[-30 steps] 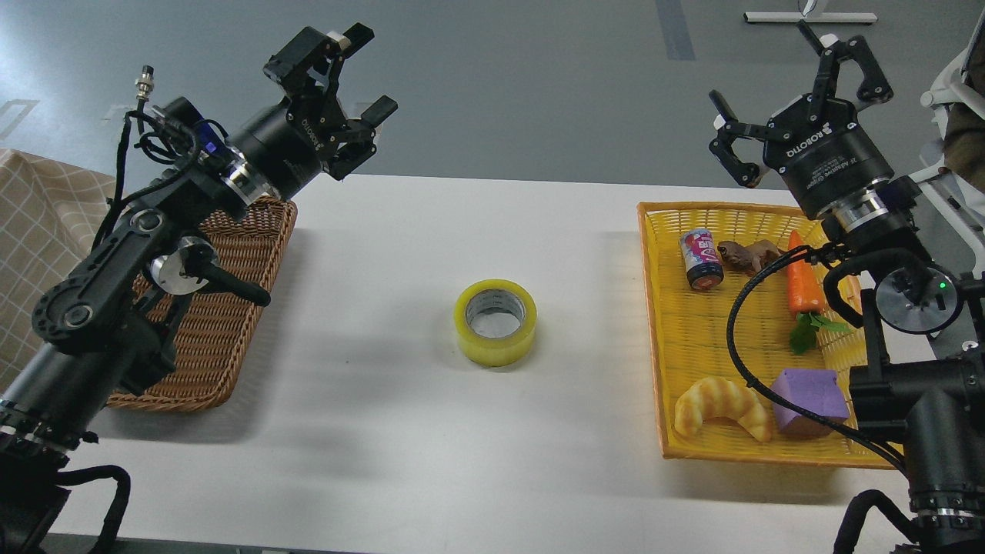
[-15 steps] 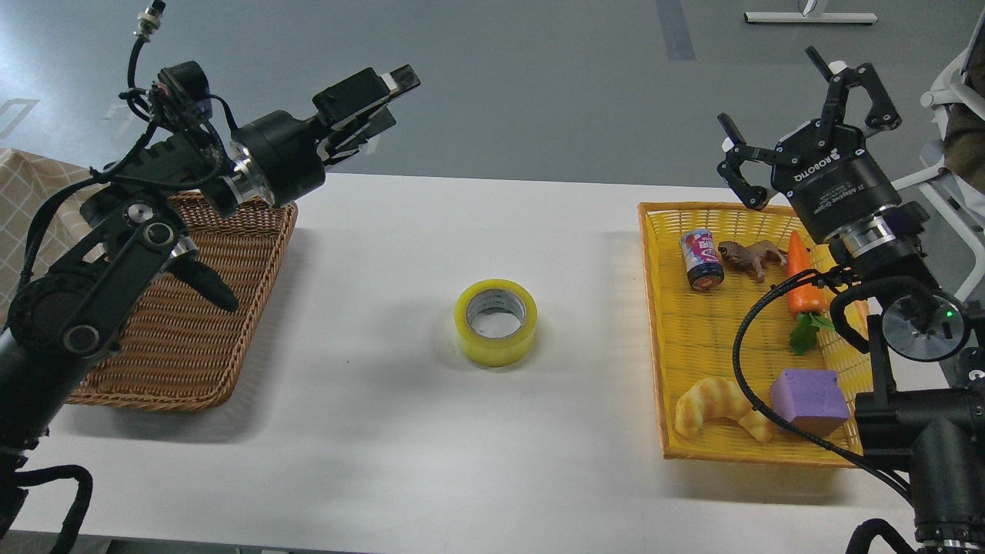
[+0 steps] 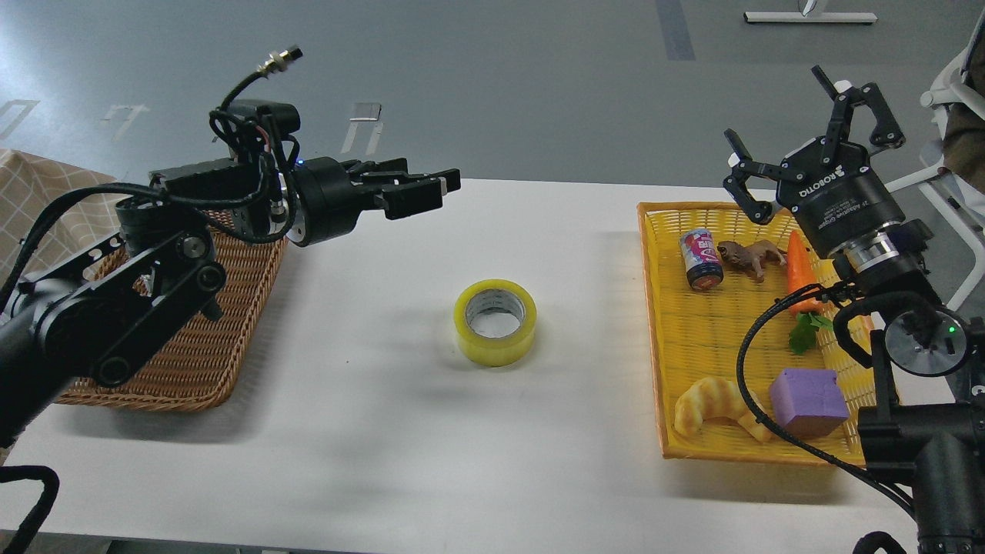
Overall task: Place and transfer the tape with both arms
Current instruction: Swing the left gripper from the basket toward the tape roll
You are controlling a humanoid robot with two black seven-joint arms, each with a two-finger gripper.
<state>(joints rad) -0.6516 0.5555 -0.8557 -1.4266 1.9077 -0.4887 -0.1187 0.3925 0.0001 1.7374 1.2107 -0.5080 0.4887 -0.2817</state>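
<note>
The tape [image 3: 495,322] is seen lying flat on the white surface [image 3: 385,431], roughly midway between the wicker basket [image 3: 192,362] and the yellow tray [image 3: 692,454], touching neither; its core axis is upright, so the grey-white hole is presented upward and the yellow wall all round; from the left hand [image 3: 431,188] the roll lies forward-right and well below, while from the right hand [image 3: 808,123] it lies far to the left and lower, across the tray's near rim; the left hand is judged the nearer, and a descent with a turn of the wrist toward vertical is judged to be what the coming move calls for; the left hand is viewed nearly side-on, its fingers stacked and dark, so whether they are spread or pressed together cannot be told; the right hand's fingers are plainly spread and nothing is held; the far part of the basket is hidden behind the left arm, and the tray's right portion is covered by the right arm and its cable.
</note>
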